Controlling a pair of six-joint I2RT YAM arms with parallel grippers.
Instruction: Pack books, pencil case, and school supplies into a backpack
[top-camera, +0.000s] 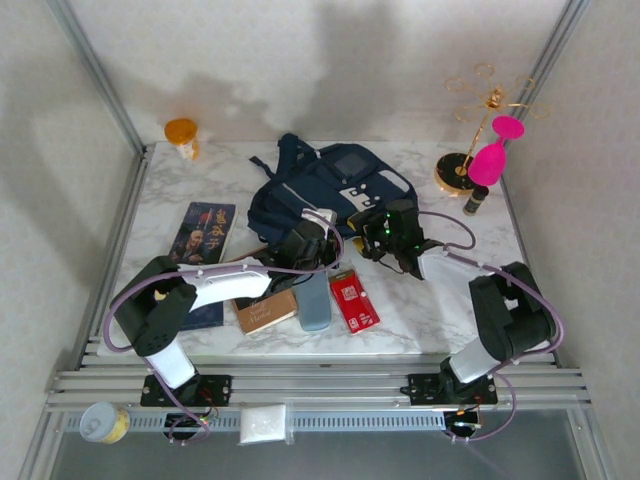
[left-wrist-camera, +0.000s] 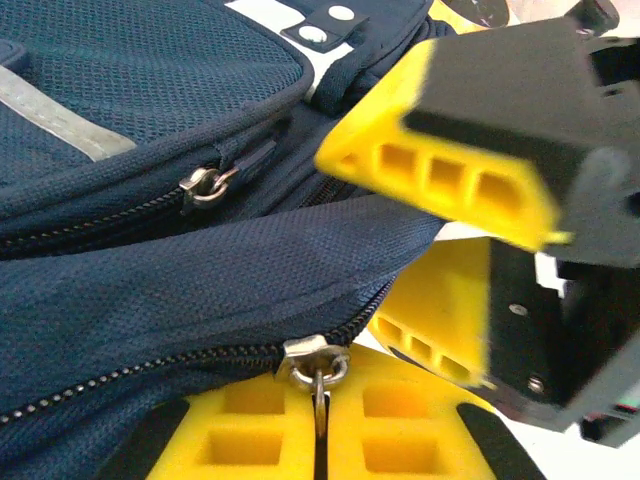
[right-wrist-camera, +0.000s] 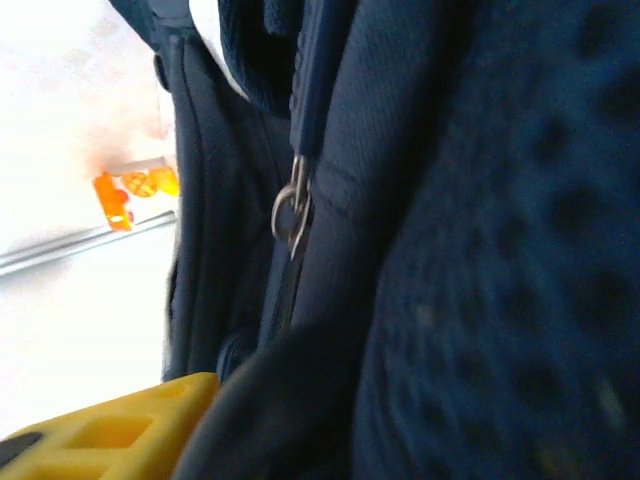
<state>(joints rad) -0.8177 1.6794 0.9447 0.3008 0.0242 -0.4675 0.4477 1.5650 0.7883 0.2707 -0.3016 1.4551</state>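
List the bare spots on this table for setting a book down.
Bare marble lies between the orange bottle and the backpack, and between the red packet and the right arm. Crowded: front centre, around the tan book and pencil case.

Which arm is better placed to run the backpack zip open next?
Left. Its gripper is shut on the zipper pull of the backpack, so it can likely just drag. The right gripper stands open at the fabric beside it, better suited to bracing.
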